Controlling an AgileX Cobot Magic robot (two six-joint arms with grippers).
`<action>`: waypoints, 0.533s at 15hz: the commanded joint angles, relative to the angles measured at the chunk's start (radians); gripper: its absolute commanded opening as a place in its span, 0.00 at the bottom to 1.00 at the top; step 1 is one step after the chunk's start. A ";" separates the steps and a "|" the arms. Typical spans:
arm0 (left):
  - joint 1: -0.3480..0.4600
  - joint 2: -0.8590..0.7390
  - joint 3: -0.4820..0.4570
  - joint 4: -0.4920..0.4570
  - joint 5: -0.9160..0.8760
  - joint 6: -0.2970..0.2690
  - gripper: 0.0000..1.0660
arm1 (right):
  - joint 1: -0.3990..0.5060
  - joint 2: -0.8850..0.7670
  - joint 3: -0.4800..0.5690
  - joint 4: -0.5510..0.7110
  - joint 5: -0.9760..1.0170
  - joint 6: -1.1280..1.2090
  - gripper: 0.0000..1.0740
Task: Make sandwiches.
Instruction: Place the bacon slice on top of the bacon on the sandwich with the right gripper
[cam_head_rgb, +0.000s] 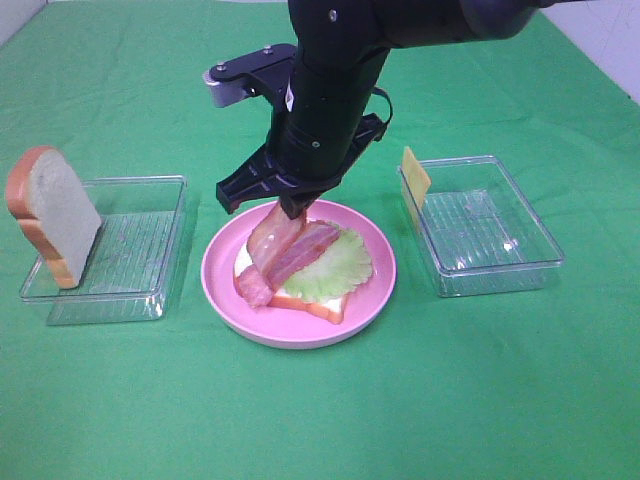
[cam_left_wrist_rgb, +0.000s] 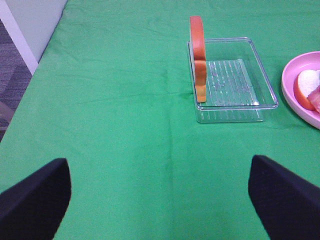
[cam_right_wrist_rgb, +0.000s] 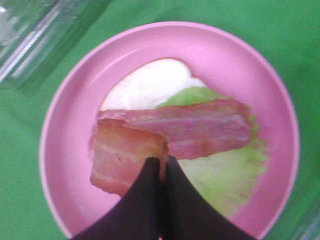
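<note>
Ben: Right end effector (cam_right_wrist_rgb: 161, 161) sits closest to its wrist camera, clenched on one end of a bacon strip (cam_right_wrist_rgb: 127, 160).

Ana: Where is that over the table (cam_head_rgb: 320, 420)?

Ben: Above the round pink plate (cam_head_rgb: 222, 290) in the middle of the green cloth. The held strip hangs down from the jaws toward the plate's left side. Whether its lower end touches anything, I cannot tell.

Ana: And the sandwich itself?

Ben: It is on the plate. A white bread slice (cam_right_wrist_rgb: 145, 87) lies flat at the bottom, a pale green lettuce leaf (cam_right_wrist_rgb: 225, 175) covers its right part, and a second bacon strip (cam_right_wrist_rgb: 200, 132) lies across both, just beside the held one.

Ana: What about the rest of the pieces?

Ben: A second bread slice (cam_head_rgb: 50, 215) stands on edge, leaning at the outer end of the left tray (cam_head_rgb: 150, 250). A yellow cheese square (cam_head_rgb: 415, 185) stands upright against the near wall of the right tray (cam_head_rgb: 490, 230), on the side facing the plate.

Ana: And the other arm?

Ben: Left end effector (cam_left_wrist_rgb: 160, 200) is released, jaws spread wide with only green cloth between them. It is well apart from the left tray ahead of it.
</note>
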 joint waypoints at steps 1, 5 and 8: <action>0.001 -0.012 0.001 0.003 -0.003 0.000 0.84 | 0.001 0.001 0.003 -0.147 0.003 0.089 0.00; 0.001 -0.012 0.001 0.003 -0.003 0.000 0.84 | 0.001 0.019 0.003 -0.160 0.008 0.085 0.00; 0.001 -0.012 0.001 0.003 -0.003 0.000 0.84 | 0.001 0.047 0.003 -0.160 0.023 0.081 0.00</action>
